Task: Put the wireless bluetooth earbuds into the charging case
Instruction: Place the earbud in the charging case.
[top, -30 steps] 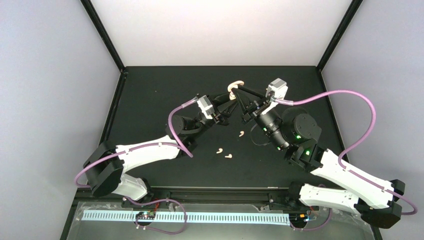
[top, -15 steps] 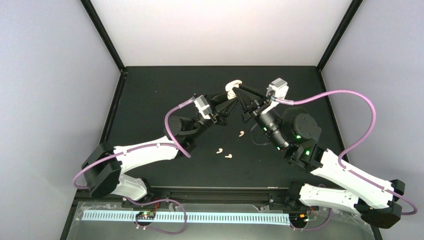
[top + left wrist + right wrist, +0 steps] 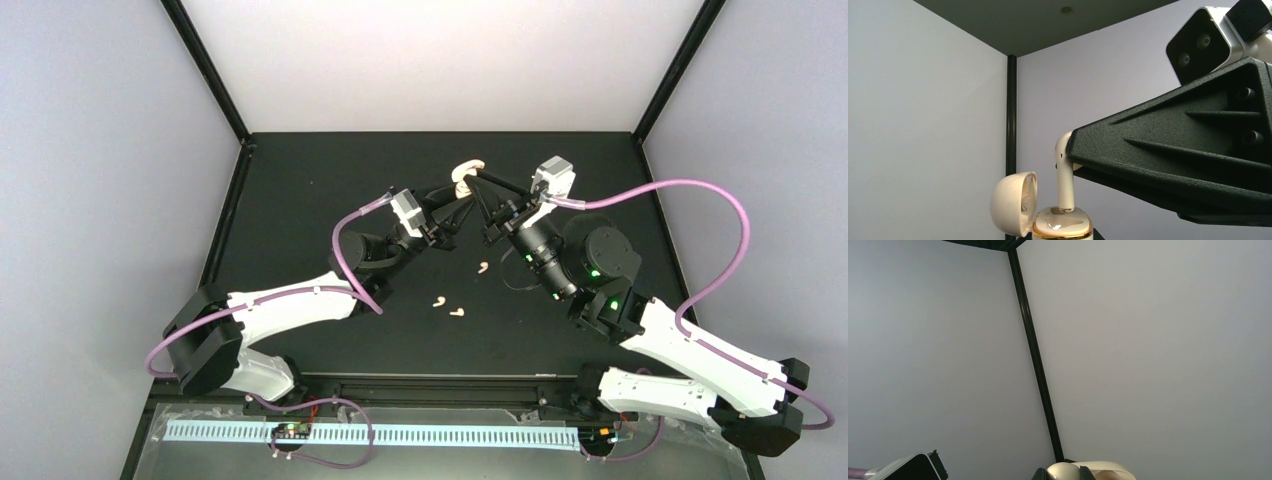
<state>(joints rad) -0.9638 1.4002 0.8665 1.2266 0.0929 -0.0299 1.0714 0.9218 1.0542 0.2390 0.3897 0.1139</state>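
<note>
Only the left wrist view shows the right gripper pinching one earbud, stem down in the open charging case. The top view adds the left gripper clamped on that case and three loose earbuds near it.

Black matte table, seen from above. We count three white earbuds lying loose on it near the middle. The first earbud lies alone, farther back. The second earbud and third earbud lie just beside each other, nearer us and apparently not touching. They are too small to read stem direction.
</note>
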